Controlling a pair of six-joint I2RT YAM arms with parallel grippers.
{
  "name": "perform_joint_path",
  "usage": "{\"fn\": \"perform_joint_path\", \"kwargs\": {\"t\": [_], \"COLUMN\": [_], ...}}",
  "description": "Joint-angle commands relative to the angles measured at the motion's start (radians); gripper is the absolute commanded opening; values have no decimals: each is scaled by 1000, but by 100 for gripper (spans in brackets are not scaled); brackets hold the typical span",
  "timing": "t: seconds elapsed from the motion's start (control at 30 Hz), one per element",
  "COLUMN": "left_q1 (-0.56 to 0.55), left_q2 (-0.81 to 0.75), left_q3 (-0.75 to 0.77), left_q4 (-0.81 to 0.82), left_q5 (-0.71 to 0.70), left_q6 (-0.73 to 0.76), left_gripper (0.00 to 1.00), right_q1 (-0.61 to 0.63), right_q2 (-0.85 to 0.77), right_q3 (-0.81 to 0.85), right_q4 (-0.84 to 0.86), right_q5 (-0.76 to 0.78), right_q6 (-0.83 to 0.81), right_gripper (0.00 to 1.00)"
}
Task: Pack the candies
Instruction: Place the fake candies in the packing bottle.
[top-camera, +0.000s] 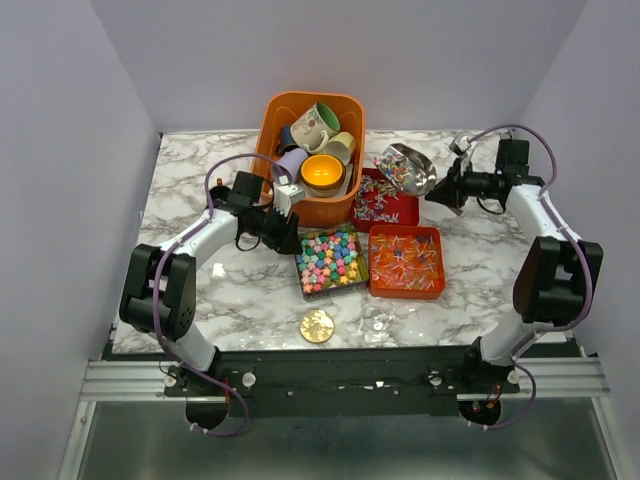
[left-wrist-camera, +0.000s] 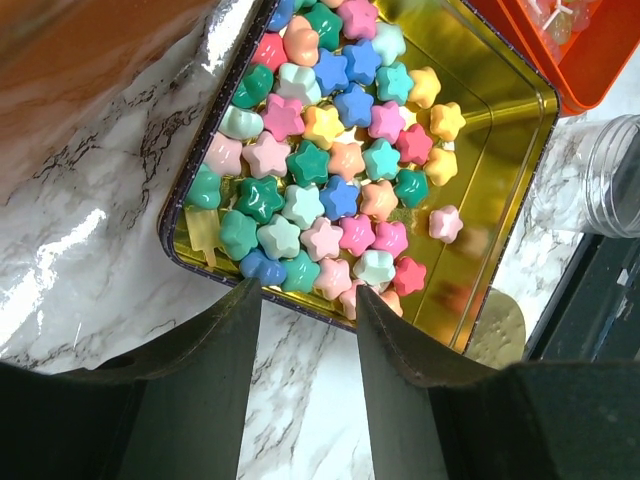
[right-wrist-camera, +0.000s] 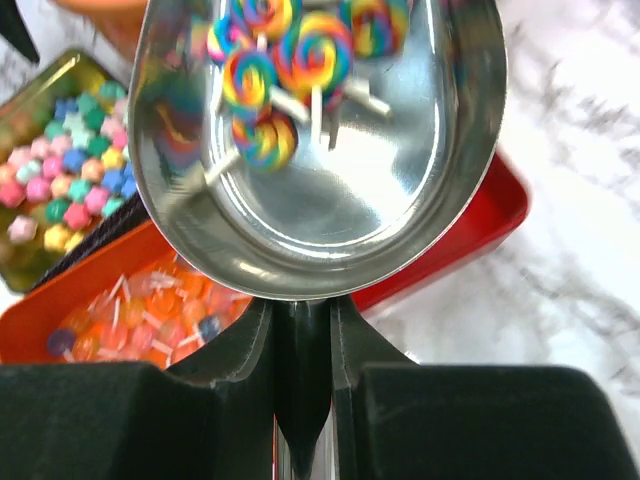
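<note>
At one o'clock on the worktop (top-camera: 240, 300), the right hand (right-wrist-camera: 300, 335) is clenched on a steel scoop (right-wrist-camera: 330, 200), held bowl-up over the red tray (right-wrist-camera: 492, 225) so its swirl candies (right-wrist-camera: 262, 75) do not spill, while the left hand (left-wrist-camera: 308, 330), released and empty, hovers at ten o'clock of the tin (left-wrist-camera: 500, 120) of star candies (left-wrist-camera: 320, 170).

Plain pale lilac-grey walls (top-camera: 400, 60) close in behind and on both sides of a glossy white desk (top-camera: 250, 295) veined with grey marble patterning, a ribbed aluminium rail (top-camera: 130, 378) along the desk's near edge, under soft, even light.
</note>
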Motion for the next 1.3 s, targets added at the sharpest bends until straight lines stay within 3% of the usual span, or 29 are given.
{"fn": "perform_joint_path", "kwargs": {"t": [0.0, 0.13, 0.33, 0.67, 1.27], "left_q1": [-2, -2, -2, 8, 53], "left_q2": [-36, -65, -94, -162, -228], "left_q3": [-8, 6, -3, -88, -129], "left_q4": [-5, -11, 2, 122, 200], "left_q5": [-14, -15, -3, 29, 22], "left_q6": [24, 19, -1, -74, -120], "left_gripper": [53, 53, 53, 54, 54], "right_q1": [1, 1, 1, -1, 19], "right_q2": [-1, -83, -144, -273, -522], "right_q3": [-44, 15, 170, 119, -171], "right_q4": [326, 158, -291, -737, -874], "right_q5": [-55, -61, -9, 94, 356], "right_q6": [182, 61, -215, -559, -871], "right_gripper": [1, 1, 1, 1, 1]}}
